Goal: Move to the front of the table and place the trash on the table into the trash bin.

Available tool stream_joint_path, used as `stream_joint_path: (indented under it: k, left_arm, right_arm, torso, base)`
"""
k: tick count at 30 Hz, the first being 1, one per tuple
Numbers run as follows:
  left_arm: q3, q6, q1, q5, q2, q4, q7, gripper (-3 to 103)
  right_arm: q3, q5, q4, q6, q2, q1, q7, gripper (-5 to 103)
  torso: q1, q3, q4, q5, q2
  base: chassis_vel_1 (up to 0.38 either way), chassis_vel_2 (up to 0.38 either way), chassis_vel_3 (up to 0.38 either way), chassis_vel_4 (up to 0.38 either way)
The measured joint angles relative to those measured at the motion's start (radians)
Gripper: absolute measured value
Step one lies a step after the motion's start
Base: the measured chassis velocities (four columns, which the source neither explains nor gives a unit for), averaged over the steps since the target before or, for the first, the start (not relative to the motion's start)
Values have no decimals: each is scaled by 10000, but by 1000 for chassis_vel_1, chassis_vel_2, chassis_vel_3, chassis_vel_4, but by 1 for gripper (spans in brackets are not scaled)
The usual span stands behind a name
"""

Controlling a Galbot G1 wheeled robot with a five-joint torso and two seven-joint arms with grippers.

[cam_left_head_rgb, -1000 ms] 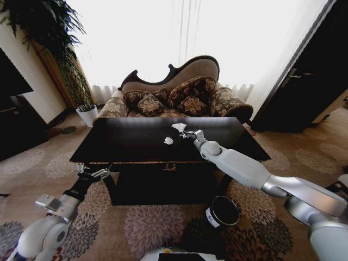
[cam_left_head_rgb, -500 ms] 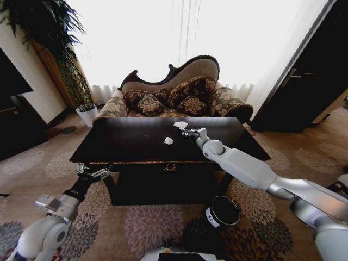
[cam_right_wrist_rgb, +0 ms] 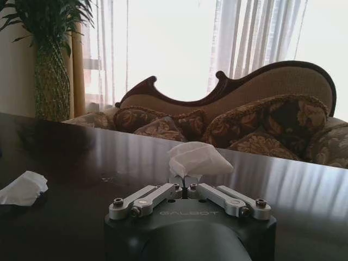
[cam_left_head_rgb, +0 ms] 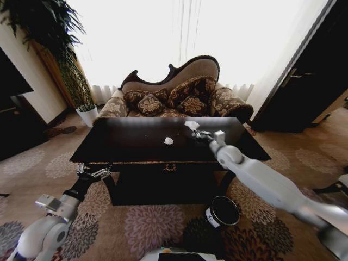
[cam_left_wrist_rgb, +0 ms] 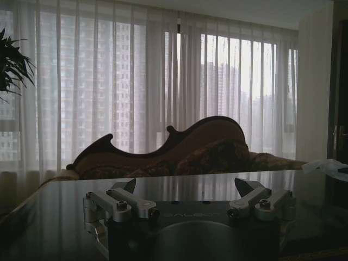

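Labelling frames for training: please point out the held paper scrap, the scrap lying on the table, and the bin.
Held scrap [cam_right_wrist_rgb: 194,159], right wrist view, middle of the crumple.
Lying scrap [cam_left_head_rgb: 168,141], head view, its centre.
Bin [cam_left_head_rgb: 213,219], head view, side wall by the label.

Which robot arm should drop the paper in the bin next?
The right. The right gripper has its fingers shut on a white paper scrap above the table, and the trash bin stands on its side. The left gripper hangs open, empty, at the table's front-left corner.
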Motion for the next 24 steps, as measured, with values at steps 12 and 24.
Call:
stream_joint_path:
  k: [12,24]
  left_arm:
    - [0,0,1,0,0,0,0,100]
    - [1,0,0,0,0,1,1,100]
  right_arm:
    - [4916,-450,2102,371,216,-5135,-161,0]
    - [7778,-1120,3769,776,2535,-8302,-511,0]
  torso:
    - [-1,0,1,0,1]
    - [0,0,2,-2,0]
  base:
    - [0,0,0,0]
    - [0,0,0,0]
